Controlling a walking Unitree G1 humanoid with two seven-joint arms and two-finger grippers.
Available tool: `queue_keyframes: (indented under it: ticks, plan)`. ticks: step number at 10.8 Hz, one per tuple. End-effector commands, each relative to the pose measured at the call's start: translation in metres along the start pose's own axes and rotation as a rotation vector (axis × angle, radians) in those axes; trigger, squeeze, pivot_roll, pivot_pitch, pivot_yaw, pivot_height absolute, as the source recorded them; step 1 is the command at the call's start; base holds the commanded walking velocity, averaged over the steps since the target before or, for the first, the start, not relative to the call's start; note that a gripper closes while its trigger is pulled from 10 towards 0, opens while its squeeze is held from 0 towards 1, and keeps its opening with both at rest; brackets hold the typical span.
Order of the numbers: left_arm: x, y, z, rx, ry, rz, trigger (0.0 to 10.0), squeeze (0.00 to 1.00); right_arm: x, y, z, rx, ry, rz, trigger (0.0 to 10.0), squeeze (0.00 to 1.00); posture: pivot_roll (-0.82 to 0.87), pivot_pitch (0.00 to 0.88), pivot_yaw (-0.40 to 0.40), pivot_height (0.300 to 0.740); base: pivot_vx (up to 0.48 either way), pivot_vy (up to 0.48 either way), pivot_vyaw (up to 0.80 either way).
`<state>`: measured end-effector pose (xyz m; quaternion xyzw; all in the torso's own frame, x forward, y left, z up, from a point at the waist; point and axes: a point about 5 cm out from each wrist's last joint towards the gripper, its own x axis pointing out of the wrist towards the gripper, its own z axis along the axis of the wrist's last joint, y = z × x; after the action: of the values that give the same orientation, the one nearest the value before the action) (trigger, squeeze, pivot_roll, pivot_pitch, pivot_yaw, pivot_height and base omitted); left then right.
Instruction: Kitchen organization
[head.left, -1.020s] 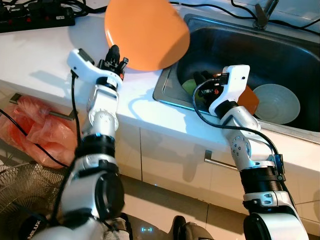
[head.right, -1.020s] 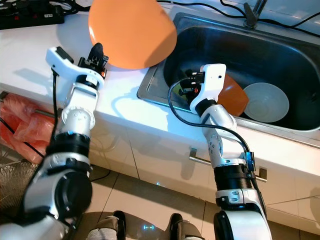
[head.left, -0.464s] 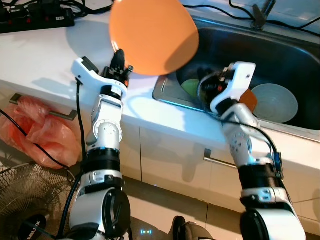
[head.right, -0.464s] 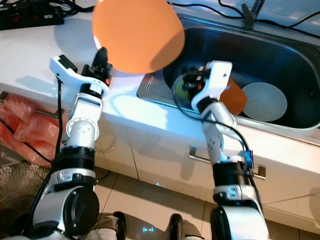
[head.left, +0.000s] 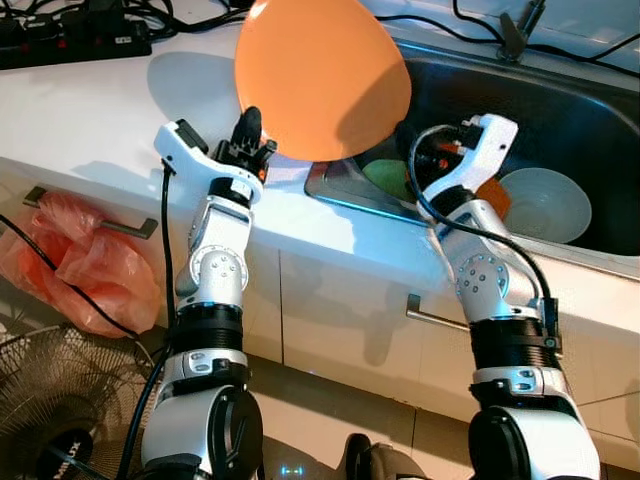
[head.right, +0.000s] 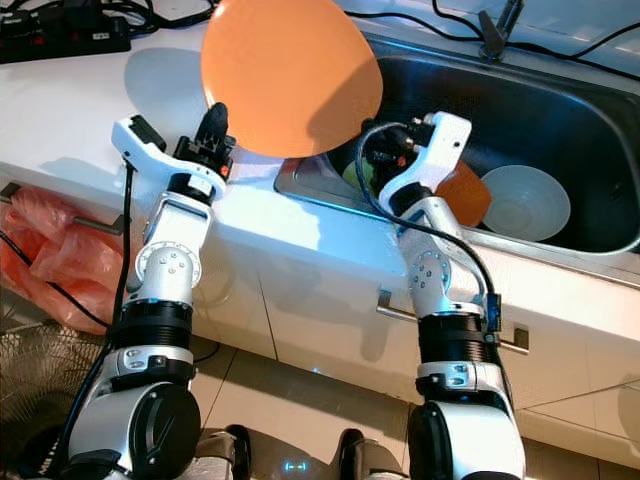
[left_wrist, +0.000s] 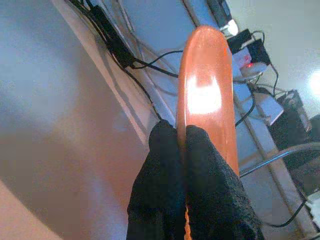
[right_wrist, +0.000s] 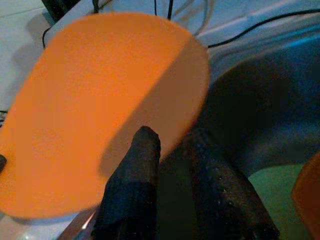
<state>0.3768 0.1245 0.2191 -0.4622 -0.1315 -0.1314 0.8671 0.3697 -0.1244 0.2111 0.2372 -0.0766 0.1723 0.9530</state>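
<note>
The left gripper (head.left: 250, 125) has its two black fingers pinched tight on the lower rim of a big orange plate (head.left: 322, 75), holding it up on edge above the white tabletop (head.left: 90, 120), right at the near left corner of the steel sink (head.left: 560, 110). The left wrist view confirms it: the fingertips (left_wrist: 197, 145) are clamped either side of the plate's thin edge. The right gripper (right_wrist: 172, 150) hangs over the sink, pointed at the plate's face, fingers a little apart and holding nothing. Down in the basin sit a white bowl (head.left: 545, 205), an orange dish (head.left: 492, 192) and something green (head.left: 385, 178).

It looks like the plate is mid-carry, lifted clear and not yet put anywhere. Next, I'd guess, comes either a hand-over to the right gripper or setting it down flat; gripped only at the rim, it could swing or slip, so a slow tilt seems wise
</note>
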Motion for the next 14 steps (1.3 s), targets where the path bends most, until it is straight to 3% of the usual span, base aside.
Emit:
queue_keyframes:
  ticks: [1,2,3,4,5,7,8,11,12,14]
  plan:
    - [0.001,-0.010,0.002,-0.053,-0.042,-0.035,10.0,0.00,0.000,-0.004,0.000,0.019,0.006,-0.020,10.0,0.00,0.03,0.148,-0.045,0.740,0.000,0.000,0.00]
    - [0.003,-0.013,0.006,-0.062,-0.058,-0.043,10.0,0.00,-0.001,-0.005,-0.001,0.024,0.006,-0.025,10.0,0.00,0.03,0.151,-0.044,0.740,0.000,0.000,0.00]
    - [0.004,-0.016,0.007,-0.062,-0.056,-0.056,10.0,0.00,-0.001,-0.007,0.000,0.039,0.004,-0.042,10.0,1.00,0.03,0.158,-0.044,0.740,0.000,0.000,0.00]
    - [0.004,-0.019,0.005,-0.062,-0.047,-0.066,10.0,0.00,-0.001,-0.009,0.001,0.053,0.003,-0.051,10.0,1.00,0.03,0.160,-0.044,0.740,0.000,0.000,0.00]
    - [0.003,-0.021,0.002,-0.064,-0.037,-0.072,10.0,0.00,0.001,-0.008,0.002,0.088,0.001,-0.045,10.0,0.00,0.03,0.163,-0.045,0.740,0.000,0.000,0.00]
    - [0.003,-0.023,0.001,-0.075,-0.036,-0.083,10.0,0.00,0.002,-0.007,0.002,0.133,0.002,-0.036,10.0,0.00,0.03,0.164,-0.048,0.740,0.000,0.000,0.00]
    - [0.003,-0.023,0.001,-0.077,-0.033,-0.081,10.0,0.00,0.003,-0.008,0.001,0.144,0.006,-0.043,10.0,1.00,0.04,0.164,-0.048,0.740,0.000,0.000,0.00]
    - [0.002,-0.025,-0.004,-0.077,-0.016,-0.085,10.0,0.00,0.005,-0.005,0.004,0.202,-0.006,-0.026,10.0,0.98,0.04,0.161,-0.050,0.740,0.000,0.000,0.00]
    - [0.003,-0.026,-0.005,-0.078,-0.009,-0.088,10.0,0.00,0.006,-0.003,0.004,0.253,-0.006,-0.006,10.0,0.00,0.04,0.160,-0.049,0.740,0.000,0.000,0.00]
    - [0.003,-0.027,-0.007,-0.079,0.002,-0.096,10.0,0.00,0.005,-0.003,0.004,0.286,-0.007,-0.004,10.0,0.00,0.04,0.159,-0.049,0.740,0.000,0.000,0.00]
